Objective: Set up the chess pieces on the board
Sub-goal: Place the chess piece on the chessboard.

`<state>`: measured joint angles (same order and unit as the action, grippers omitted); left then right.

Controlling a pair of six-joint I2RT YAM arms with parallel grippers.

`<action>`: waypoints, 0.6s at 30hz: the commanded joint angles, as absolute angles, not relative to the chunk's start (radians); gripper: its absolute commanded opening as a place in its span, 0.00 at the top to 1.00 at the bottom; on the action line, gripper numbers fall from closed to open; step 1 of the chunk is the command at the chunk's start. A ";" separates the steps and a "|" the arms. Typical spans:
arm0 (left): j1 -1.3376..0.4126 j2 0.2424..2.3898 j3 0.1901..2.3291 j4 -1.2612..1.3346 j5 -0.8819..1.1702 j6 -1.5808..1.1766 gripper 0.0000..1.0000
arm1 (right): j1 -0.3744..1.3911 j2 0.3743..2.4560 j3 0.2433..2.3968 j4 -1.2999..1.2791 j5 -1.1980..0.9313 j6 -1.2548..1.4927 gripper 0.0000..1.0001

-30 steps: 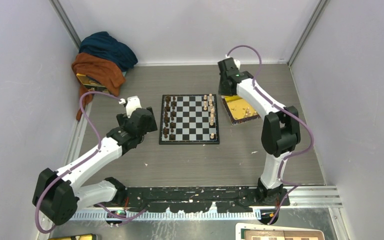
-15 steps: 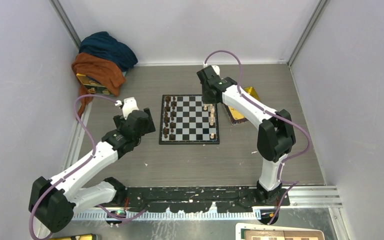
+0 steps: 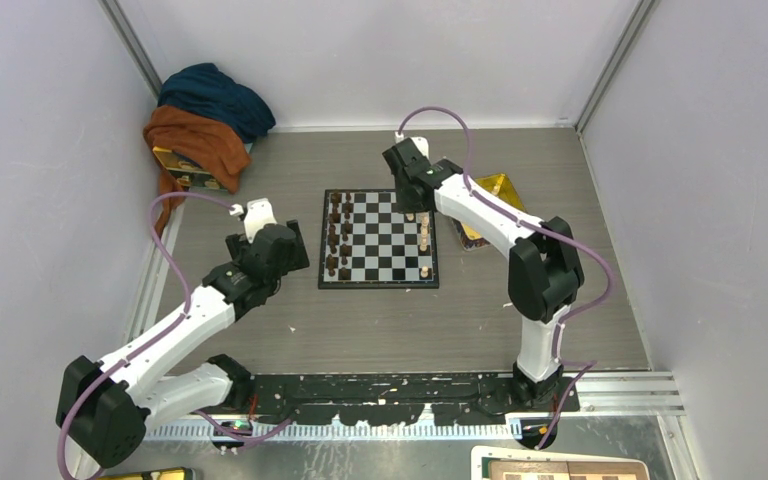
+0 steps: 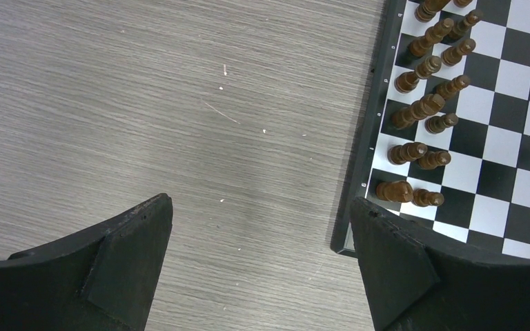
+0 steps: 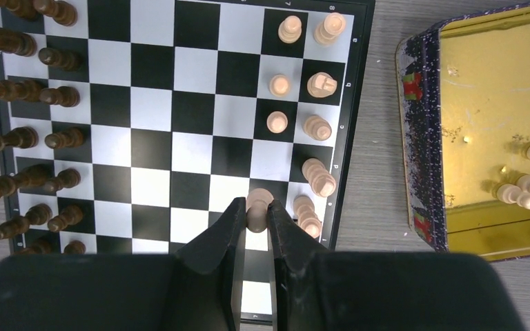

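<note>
The board [image 3: 381, 251] lies mid-table. Dark brown pieces [image 5: 15, 135] fill its left columns. Several light-tan chess pieces [image 5: 317, 85] stand on its right columns. My right gripper [image 5: 254, 215] is shut on a light-tan piece [image 5: 256, 203] and holds it over the board's right side, next to the standing tan pieces; in the top view this gripper [image 3: 409, 197] is over the board's far right part. My left gripper [image 4: 262, 234] is open and empty over bare table just left of the board's edge [image 4: 359, 172], and it shows in the top view [image 3: 290, 246].
A shiny yellow tray [image 5: 486, 96] with a few tan pieces [image 5: 524, 193] sits right of the board. A pile of orange and blue cloth [image 3: 205, 120] lies at the back left. Grey walls close in on both sides and the back.
My right gripper has moved left and toward the front, from near the board's back right corner to over the board's right side. My left arm has shifted slightly.
</note>
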<state>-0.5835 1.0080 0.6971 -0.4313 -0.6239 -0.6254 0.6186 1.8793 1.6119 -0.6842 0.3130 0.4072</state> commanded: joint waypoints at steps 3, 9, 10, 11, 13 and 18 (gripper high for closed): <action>-0.588 1.016 0.705 -0.409 -0.643 -0.630 0.00 | 0.617 1.919 1.597 -0.616 0.322 0.422 0.99; -0.588 1.038 0.707 -0.397 -0.644 -0.624 0.00 | 0.615 1.948 1.588 -0.594 0.324 0.424 0.99; -0.588 1.043 0.708 -0.395 -0.644 -0.623 0.00 | 0.613 1.954 1.589 -0.593 0.323 0.426 0.99; -0.588 1.047 0.709 -0.394 -0.644 -0.623 0.00 | 0.611 1.958 1.589 -0.592 0.322 0.427 0.99; -0.588 1.053 0.710 -0.392 -0.644 -0.621 0.00 | 0.607 1.965 1.587 -0.589 0.319 0.431 0.99; -0.588 1.064 0.710 -0.384 -0.645 -0.618 0.00 | 0.597 1.978 1.582 -0.583 0.309 0.435 0.99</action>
